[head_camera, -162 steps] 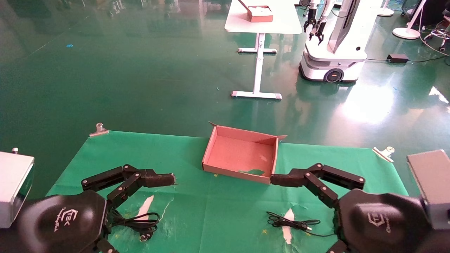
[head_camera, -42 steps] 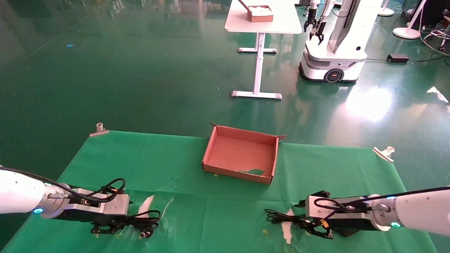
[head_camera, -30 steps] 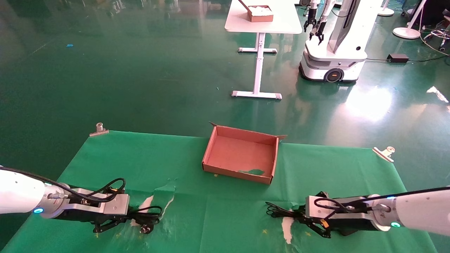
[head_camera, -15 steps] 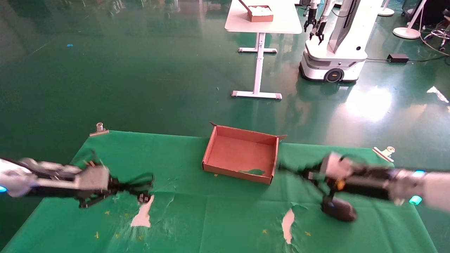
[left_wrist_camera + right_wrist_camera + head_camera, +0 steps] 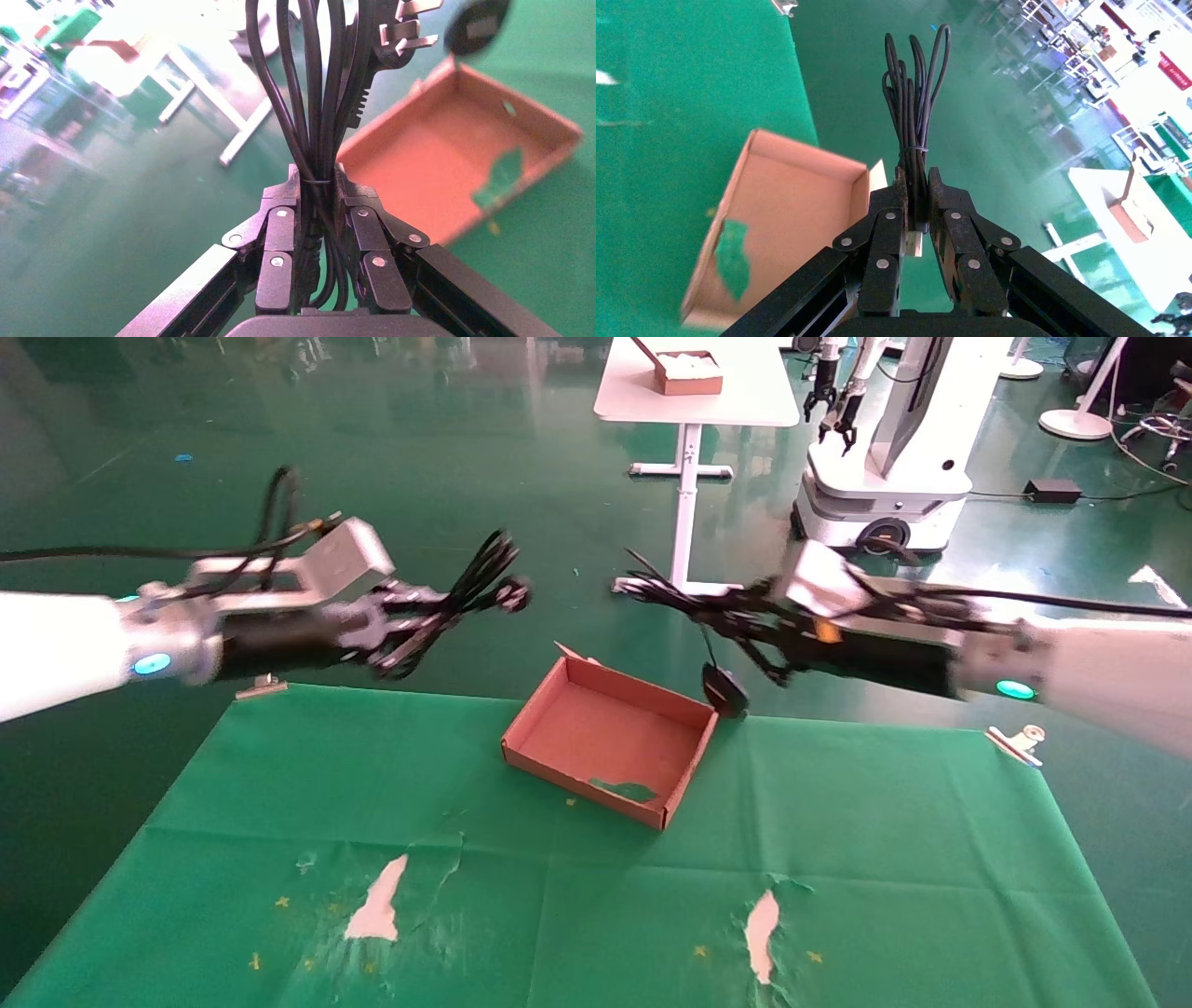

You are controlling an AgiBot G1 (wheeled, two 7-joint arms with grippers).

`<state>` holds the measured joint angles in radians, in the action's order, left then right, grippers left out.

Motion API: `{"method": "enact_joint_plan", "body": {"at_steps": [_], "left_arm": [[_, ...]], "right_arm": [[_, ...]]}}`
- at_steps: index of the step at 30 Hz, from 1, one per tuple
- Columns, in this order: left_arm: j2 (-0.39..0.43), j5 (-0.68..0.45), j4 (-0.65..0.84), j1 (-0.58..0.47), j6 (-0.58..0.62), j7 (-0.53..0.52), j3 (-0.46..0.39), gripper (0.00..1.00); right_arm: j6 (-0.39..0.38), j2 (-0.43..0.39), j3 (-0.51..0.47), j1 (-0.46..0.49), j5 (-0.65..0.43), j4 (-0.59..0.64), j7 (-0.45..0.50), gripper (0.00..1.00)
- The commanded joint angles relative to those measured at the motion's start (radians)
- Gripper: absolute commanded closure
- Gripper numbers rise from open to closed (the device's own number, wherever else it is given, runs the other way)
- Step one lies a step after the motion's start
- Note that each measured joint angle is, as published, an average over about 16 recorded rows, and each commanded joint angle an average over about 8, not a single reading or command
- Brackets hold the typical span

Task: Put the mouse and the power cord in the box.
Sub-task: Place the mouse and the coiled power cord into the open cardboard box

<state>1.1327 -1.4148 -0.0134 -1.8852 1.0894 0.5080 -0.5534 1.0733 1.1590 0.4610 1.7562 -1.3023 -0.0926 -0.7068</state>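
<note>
Head view: the power cord (image 5: 480, 581) is held aloft, well above the table (image 5: 279, 784), clamped in the closed left gripper (image 5: 410, 621) to the left of the box (image 5: 610, 747). On the other side, the bundled cable (image 5: 666, 593) of the mouse (image 5: 724, 690) is pinched tight by the right gripper (image 5: 745, 626), and the mouse is seen dangling below it, just at the box's far right corner. The box is seen skewed on the cloth, with nothing inside it.

No readable text, labels, brands or numbers anywhere in these views.
</note>
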Motion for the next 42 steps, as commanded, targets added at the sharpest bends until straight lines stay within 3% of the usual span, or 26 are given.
{"method": "enact_joint_plan", "body": {"at_steps": [1,6,9,15,17,23,25,33,42], "left_arm": [[0.033,0.017,-0.001,-0.005,-0.037,-0.01,0.012,1.0],[0.049,0.032,0.009,-0.002,-0.153,-0.006,0.023,1.0],[0.058,0.03,0.012,0.006,-0.248,0.009,0.022,1.0],[0.076,0.009,0.002,0.037,-0.36,0.064,0.007,1.0],[0.076,-0.002,-0.003,0.045,-0.368,0.088,-0.001,1.0],[0.067,-0.046,-0.017,0.061,-0.373,0.172,-0.031,1.0],[0.067,-0.065,-0.022,0.063,-0.373,0.203,-0.044,1.0],[0.101,-0.108,-0.025,0.07,-0.373,0.292,-0.074,1.0],[0.206,-0.121,-0.02,0.12,-0.388,0.299,-0.086,1.0]], "right_arm": [[-0.034,0.043,0.0,0.016,-0.001,0.013,0.0,1.0],[-0.23,0.143,0.002,0.009,-0.008,0.055,-0.018,1.0],[-0.293,0.181,0.0,-0.022,-0.005,0.069,-0.015,1.0],[-0.274,0.203,0.001,-0.117,0.003,0.05,0.023,1.0],[-0.25,0.204,0.007,-0.143,0.001,0.035,0.039,0.95],[-0.207,0.202,0.033,-0.181,-0.008,-0.004,0.085,0.2],[-0.207,0.201,0.039,-0.185,-0.007,-0.014,0.1,0.0],[-0.249,0.195,0.031,-0.181,0.039,-0.037,0.126,0.0],[-0.312,0.158,0.029,-0.125,0.053,-0.02,0.051,0.0]]}}
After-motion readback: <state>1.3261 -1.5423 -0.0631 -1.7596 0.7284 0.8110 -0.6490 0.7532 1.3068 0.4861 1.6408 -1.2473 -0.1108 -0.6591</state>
